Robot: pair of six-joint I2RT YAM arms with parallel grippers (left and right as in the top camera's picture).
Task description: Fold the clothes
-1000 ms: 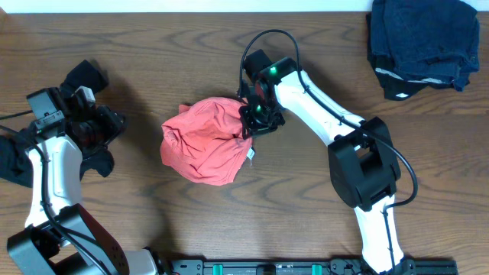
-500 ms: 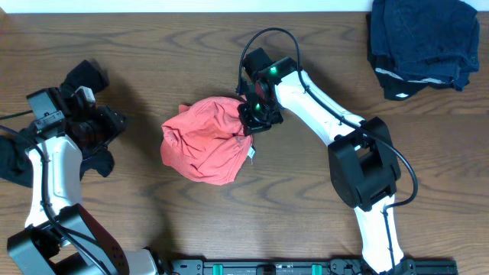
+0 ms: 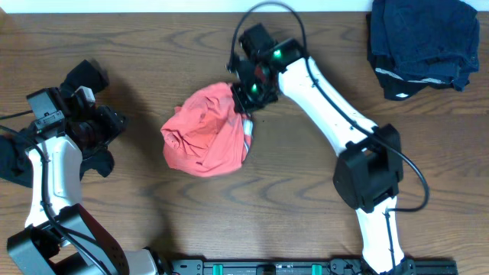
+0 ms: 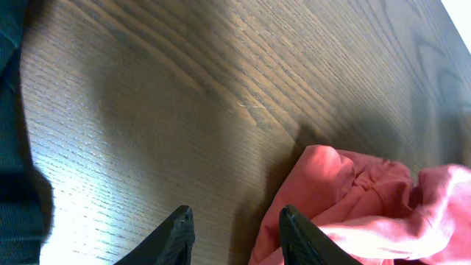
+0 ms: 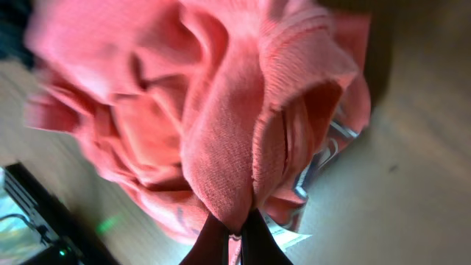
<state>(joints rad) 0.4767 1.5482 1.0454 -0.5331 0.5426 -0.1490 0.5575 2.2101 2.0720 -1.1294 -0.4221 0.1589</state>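
right arm: the right fingers (image 5: 232, 237) are clenched on a ridge of the coral-red t-shirt (image 3: 205, 141). the wrist view shows the two dark tips closed together with a fold of the fabric pinched between them. in the overhead view the grasp point (image 3: 246, 95) sits at the upper right edge of the shirt.

t-shirt: it lies bunched in a rounded, wrinkled heap on the worktop (image 3: 306, 214), slightly left of centre. its upper right corner is drawn up toward the right fingers. a patch of white and dark print shows at the right edge of the heap, too crumpled to read.

left arm: the left fingers (image 4: 293, 234) are spread apart and grasp nothing – bare wood grain shows between them. they stand above the worktop, well apart from the shirt, and point toward its left side (image 4: 353, 199).

other items: a dark cloth (image 3: 9, 156) lies at the left edge beside the left arm. at the far right corner a navy folded cloth (image 3: 424, 34) rests on a black garment (image 3: 399, 85) with small white marks along its edge.
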